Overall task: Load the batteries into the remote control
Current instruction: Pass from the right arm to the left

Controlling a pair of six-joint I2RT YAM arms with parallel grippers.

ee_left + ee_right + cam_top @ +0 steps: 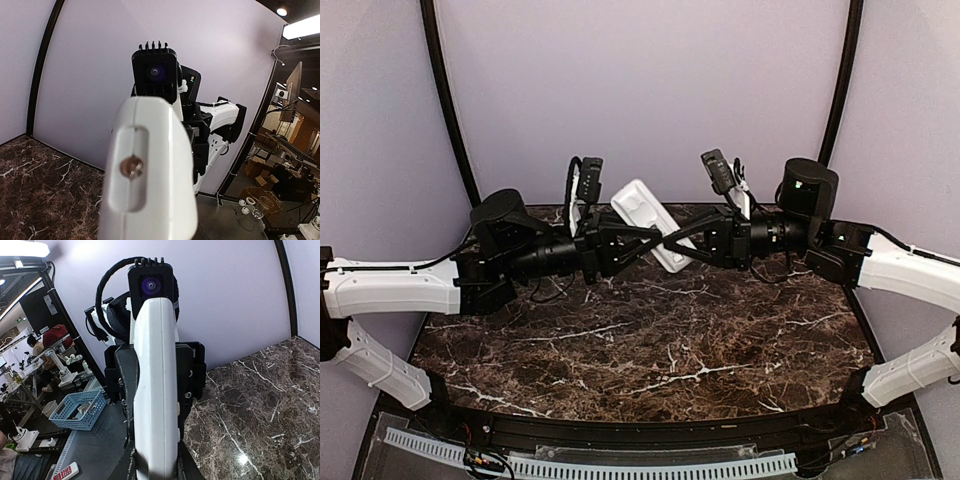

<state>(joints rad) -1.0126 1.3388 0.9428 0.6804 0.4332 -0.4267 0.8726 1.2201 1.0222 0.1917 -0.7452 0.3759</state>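
top view: above the dark marble table (650, 340) the two arms meet in the middle. the white remote control (642, 205) hangs between them, tilted, clear of the tabletop. the left gripper (642, 238) is clamped on it from one side and the right gripper (682, 242) from the other, their dark fingers crossing at its lower half.

left wrist view: the remote fills the lower centre, its back towards the lens, showing a long recess (131, 150) with a small round metal contact (131, 167) in it. the right arm's wrist camera (156, 72) sits just behind.

right wrist view: the remote is seen edge-on, a narrow white strip running up the middle. a black housing (192, 372) closes in on both sides of it.
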